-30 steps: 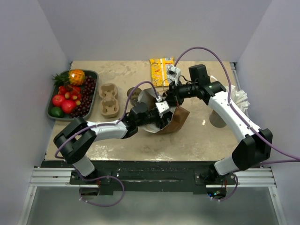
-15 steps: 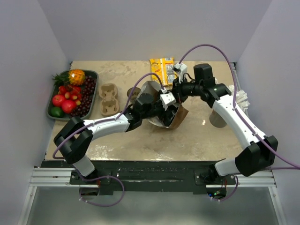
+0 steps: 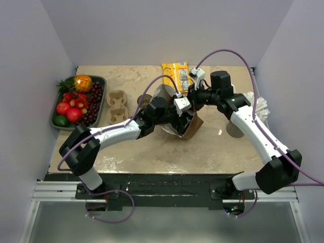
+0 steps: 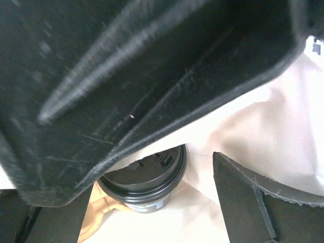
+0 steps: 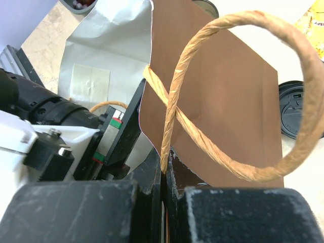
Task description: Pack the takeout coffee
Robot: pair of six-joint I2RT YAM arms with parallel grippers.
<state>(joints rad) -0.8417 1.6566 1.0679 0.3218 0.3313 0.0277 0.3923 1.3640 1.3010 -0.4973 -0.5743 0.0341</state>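
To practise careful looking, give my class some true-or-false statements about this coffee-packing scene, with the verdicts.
1. The right gripper is shut on the twisted handle of the brown paper bag. True.
2. The left gripper grips the lidded coffee cup. False: it is open, apart from the cup inside the bag.
3. The fruit tray lies at the table's left edge. True.
4. The cardboard cup carrier is inside the bag. False: it stands on the table beside the fruit tray.

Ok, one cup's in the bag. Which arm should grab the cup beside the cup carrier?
Left. The left claw is open and free inside the paper bag, and that cup stands on its side of the bag. The right claw is shut on the bag's handle, likely keeping it open.
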